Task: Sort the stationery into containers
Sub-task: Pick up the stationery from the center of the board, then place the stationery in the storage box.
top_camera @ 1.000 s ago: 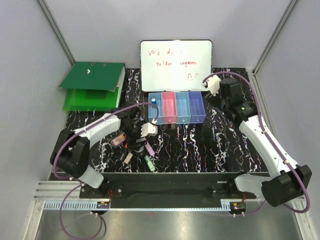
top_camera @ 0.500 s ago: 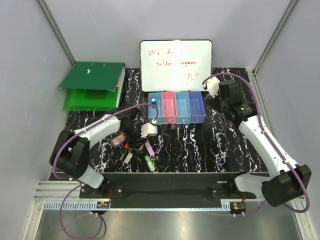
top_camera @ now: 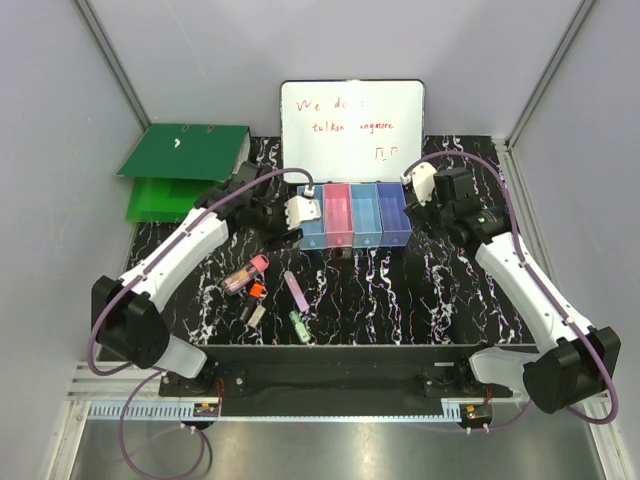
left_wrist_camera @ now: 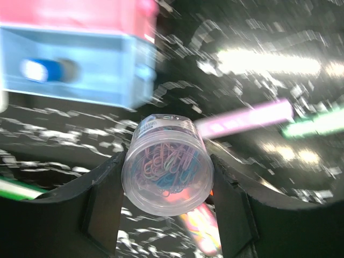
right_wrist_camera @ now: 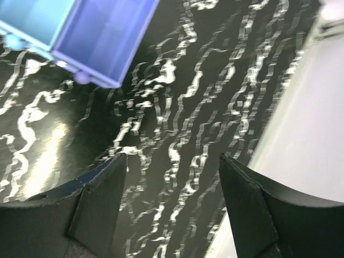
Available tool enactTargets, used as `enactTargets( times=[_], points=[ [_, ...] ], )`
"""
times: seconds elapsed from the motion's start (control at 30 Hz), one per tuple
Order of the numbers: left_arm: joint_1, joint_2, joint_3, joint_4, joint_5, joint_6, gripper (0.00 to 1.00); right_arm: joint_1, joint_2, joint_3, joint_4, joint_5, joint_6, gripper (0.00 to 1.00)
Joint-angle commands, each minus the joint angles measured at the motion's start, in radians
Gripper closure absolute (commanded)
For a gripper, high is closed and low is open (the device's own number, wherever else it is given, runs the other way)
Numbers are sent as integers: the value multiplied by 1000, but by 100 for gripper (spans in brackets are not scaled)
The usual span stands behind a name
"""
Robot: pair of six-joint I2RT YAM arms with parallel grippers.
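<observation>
two grippers: the left gripper (left_wrist_camera: 167,185) is clenched on a clear tub of paper clips (left_wrist_camera: 166,156), one finger on each side of its round wall. the right gripper (right_wrist_camera: 169,172) is spread and holds nothing.
tub's place: off the table between the left fingers. the left light blue bin (left_wrist_camera: 70,75) is just beyond the fingertips in the wrist view, and the pink bin (left_wrist_camera: 80,13) joins it further on.
already binned: a blue-capped bottle (left_wrist_camera: 40,70) lies inside that light blue bin.
handling: probably light, stiff and smooth. the curved wall could slip or roll between the pads, so a hold across its middle, as now, looks best. the loose clips will shift inside. i cannot tell if a lid is on.
loose items: on the near side of the left gripper, toward the arm bases, lie the pink-capped tube (top_camera: 247,272), orange-red piece (top_camera: 256,290), lilac stick (top_camera: 296,290), grey-white block (top_camera: 257,313) and green clip-like piece (top_camera: 298,322).
right side: the purple-blue bin (right_wrist_camera: 102,37) sits ahead of the right fingertips and off to one side.
surface: a black marbled tabletop (top_camera: 440,290), glossy enough to show glare.
room: a whiteboard (top_camera: 350,125) stands beyond the bins, a green binder (top_camera: 185,170) lies to the left of the left gripper, and grey walls close in on both sides.
</observation>
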Motion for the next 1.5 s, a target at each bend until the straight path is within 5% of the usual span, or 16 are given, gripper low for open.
enactTargets(
  times=[0.0,0.4,1.23,1.37,1.4,1.47],
  points=[
    [0,69,85,143,-40,-88,100,-3,6,-20,-27,-67,79,23],
    [3,373,289,243,-65,-72,100,-4,20,-30,-10,-42,59,23],
    [12,571,365,263,-45,-15,98,-3,34,-13,16,-27,38,23],
    [12,572,372,269,-34,-18,75,-4,32,-21,16,-25,35,23],
    [12,571,373,271,-31,-22,55,-4,31,-22,14,-25,36,23],
    [12,563,373,272,-31,-25,47,-4,31,-24,16,-27,36,23]
  ],
)
